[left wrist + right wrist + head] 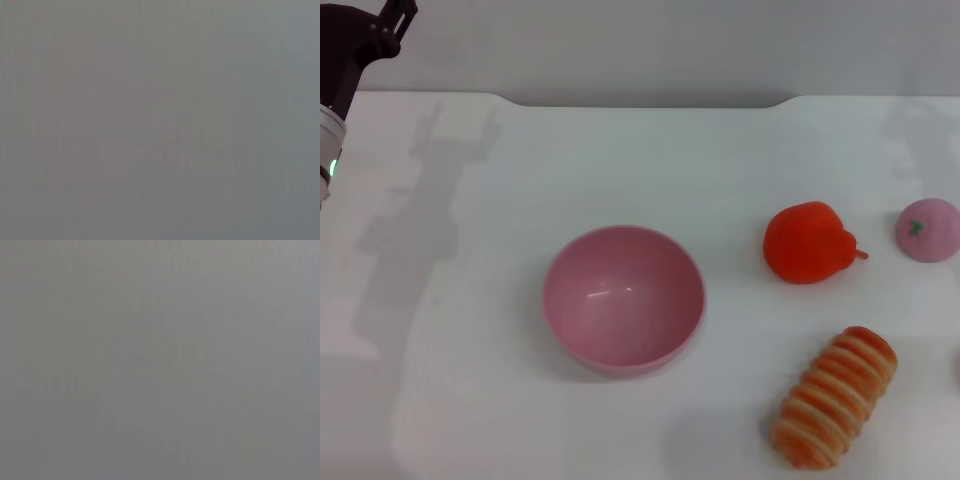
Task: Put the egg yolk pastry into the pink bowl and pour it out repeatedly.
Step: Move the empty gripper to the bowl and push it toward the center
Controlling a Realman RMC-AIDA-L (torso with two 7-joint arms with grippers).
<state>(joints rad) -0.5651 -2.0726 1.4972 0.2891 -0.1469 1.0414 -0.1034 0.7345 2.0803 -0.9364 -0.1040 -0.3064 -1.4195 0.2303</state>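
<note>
The pink bowl (623, 299) stands upright and empty on the white table (470, 250), a little left of the middle in the head view. The egg yolk pastry is out of view. My left gripper (396, 14) is raised at the far back left corner, well away from the bowl and mostly cut off by the frame edge. My right gripper does not show in the head view. Both wrist views show only a plain grey field.
A red pepper-like fruit (809, 243) lies right of the bowl. A small pink round fruit with a green stem (928, 229) is at the right edge. An orange-and-cream striped bread roll (834, 397) lies at the front right.
</note>
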